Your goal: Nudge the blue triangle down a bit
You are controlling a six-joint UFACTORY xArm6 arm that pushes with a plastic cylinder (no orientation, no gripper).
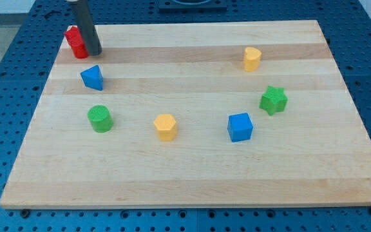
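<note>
The blue triangle (92, 77) lies on the wooden board (192, 174) at the view's upper left. My tip (93, 53) is just above it in the view, a short gap away, not touching it. The rod rises from there to the view's top edge. A red block (76, 42) sits right beside the rod on its left, partly hidden by it; its shape is unclear.
A green cylinder (100, 118) lies below the blue triangle. A yellow hexagon (165, 126) is at lower centre, a blue cube (240, 126) to its right, a green star (274, 100) further right, and a yellow block (252, 58) at upper right.
</note>
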